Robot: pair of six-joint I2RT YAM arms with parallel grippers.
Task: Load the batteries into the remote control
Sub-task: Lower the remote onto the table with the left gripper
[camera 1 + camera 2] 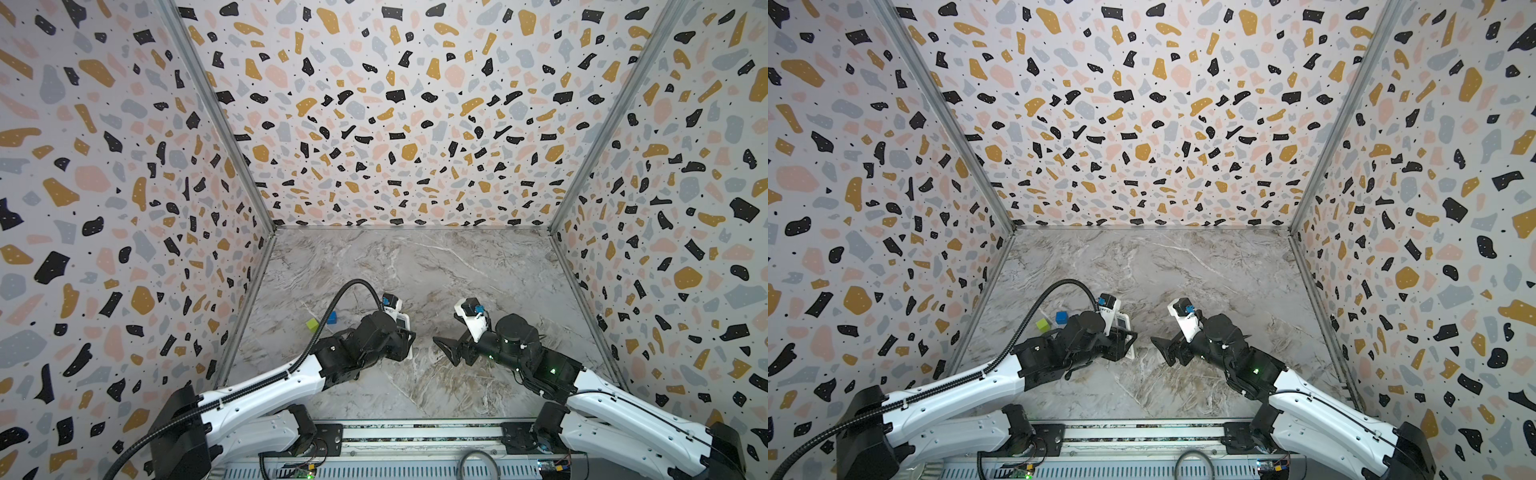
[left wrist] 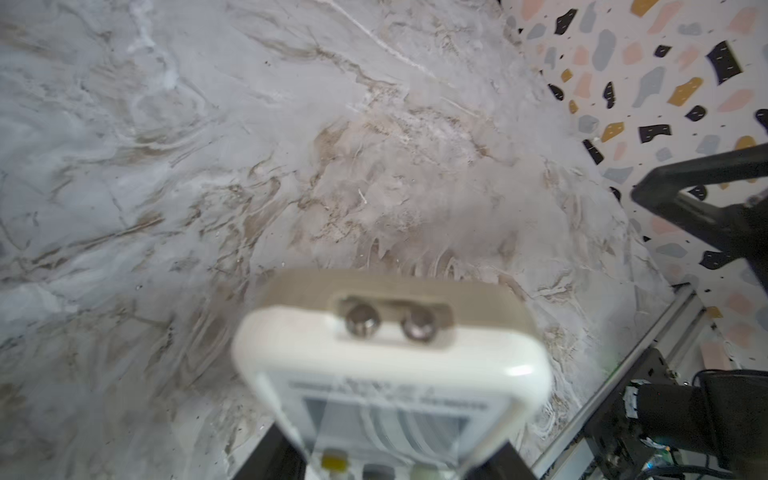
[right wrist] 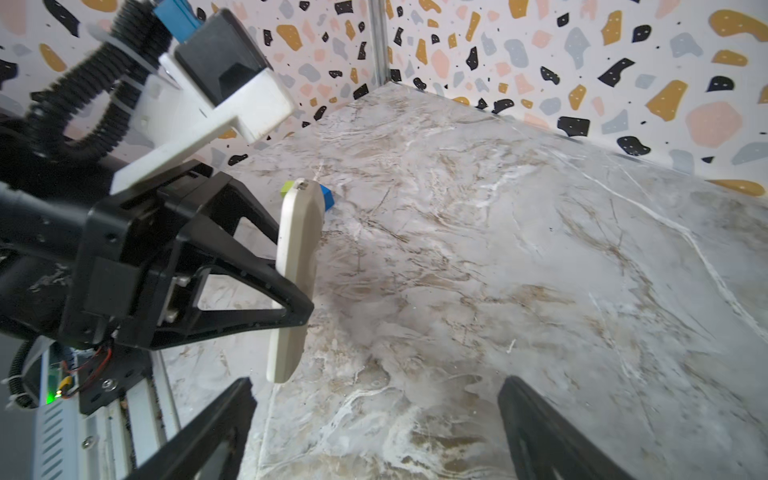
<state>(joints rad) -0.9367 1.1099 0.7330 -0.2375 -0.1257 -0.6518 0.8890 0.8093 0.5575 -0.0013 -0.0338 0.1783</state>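
At the left of the marble table [image 1: 415, 266], a green cube [image 1: 312, 324] and a blue cube [image 1: 331, 318] lay close together, just behind the left arm in both top views. To their right, the left gripper [image 1: 405, 345] was clamped on the remote control [image 3: 303, 216]. It held the slim white handset up off the table and on edge, with one black finger pressed against each narrow side. The left wrist view showed the remote's grey screen facing the camera. Two round metal tips [image 2: 362, 322] sat side by side in a slot on its far end, though the picture was too blurred to tell what they were. Further right, across a short gap of bare table, the right gripper [image 1: 446, 351] pointed toward the remote. Its jaws were spread wide and had nothing between them.
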